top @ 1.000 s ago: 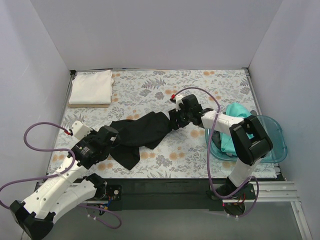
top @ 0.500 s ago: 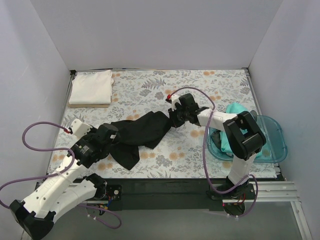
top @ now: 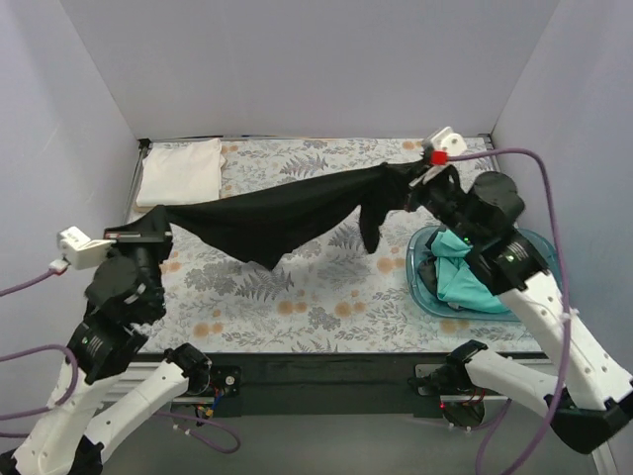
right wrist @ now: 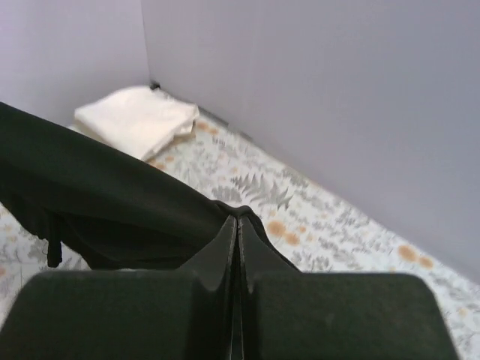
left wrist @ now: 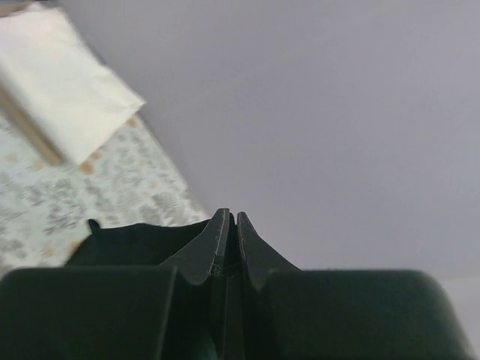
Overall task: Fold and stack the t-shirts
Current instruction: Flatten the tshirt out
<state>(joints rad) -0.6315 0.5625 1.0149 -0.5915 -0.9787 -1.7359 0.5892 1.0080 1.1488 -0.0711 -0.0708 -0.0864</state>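
Note:
The black t-shirt (top: 277, 213) hangs stretched in the air above the floral table cover (top: 297, 287), held at both ends. My left gripper (top: 158, 220) is shut on its left end (left wrist: 142, 236). My right gripper (top: 406, 183) is shut on its right end, where a fold (right wrist: 112, 202) bunches over the fingertips. The shirt's middle sags down and a sleeve (top: 371, 233) dangles near the right end. A folded white t-shirt (top: 180, 173) lies at the back left corner, also seen as a white t-shirt (right wrist: 139, 120) in the right wrist view. A teal t-shirt (top: 465, 277) lies in the bin.
The translucent blue bin (top: 549, 287) stands at the right edge of the table, under my right arm. White walls close in the back and both sides. A thin board (top: 178, 207) lies under the folded white shirt.
Both arms have risen and pulled apart, lifting the black t-shirt off the table and stretching it out. My right gripper has shut on the shirt's end.

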